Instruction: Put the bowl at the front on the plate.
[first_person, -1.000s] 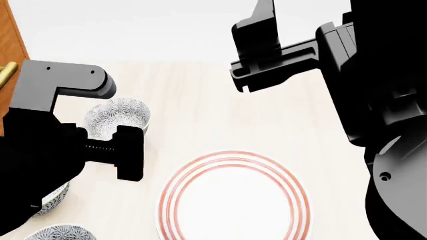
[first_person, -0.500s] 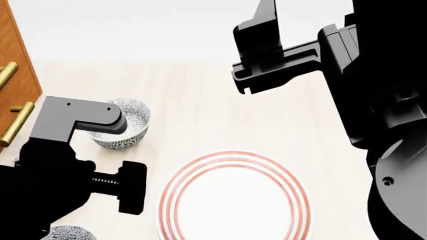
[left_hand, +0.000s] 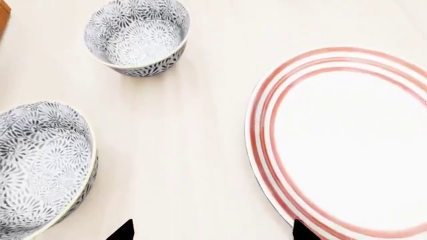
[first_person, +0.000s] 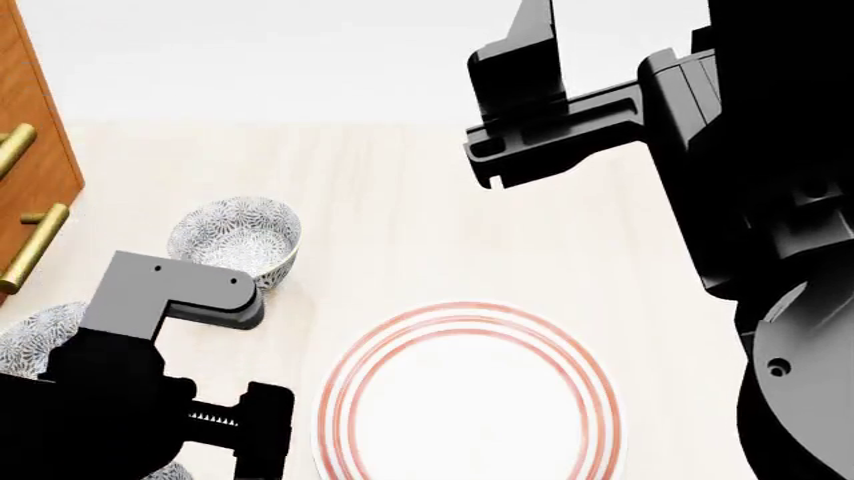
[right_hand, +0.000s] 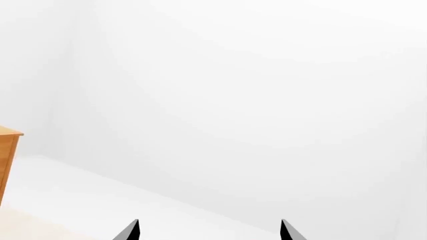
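The plate (first_person: 350, 372), white with red rings, lies at the near middle of the table, also in the left wrist view (left_hand: 347, 150). The bowl at the front is covered by my left arm (first_person: 120, 400) at the head view's bottom left. Two matching patterned bowls show: a far one (first_person: 234, 238) (left_hand: 137, 37) and a middle one (first_person: 30, 338) (left_hand: 40, 165) at the left. My left gripper (left_hand: 212, 231) is open over bare table between the middle bowl and the plate's rim, holding nothing. My right gripper (right_hand: 209, 231) is open, raised high, facing a white wall.
A wooden cabinet (first_person: 27, 150) with brass handles (first_person: 34, 245) stands along the left edge of the table. My right arm (first_person: 747, 200) fills the right side of the head view, above the table. A white wall runs behind the table's far edge.
My left arm has drawn back toward the near edge, uncovering the far bowl and part of the middle bowl and covering the front bowl. The right arm has not moved.
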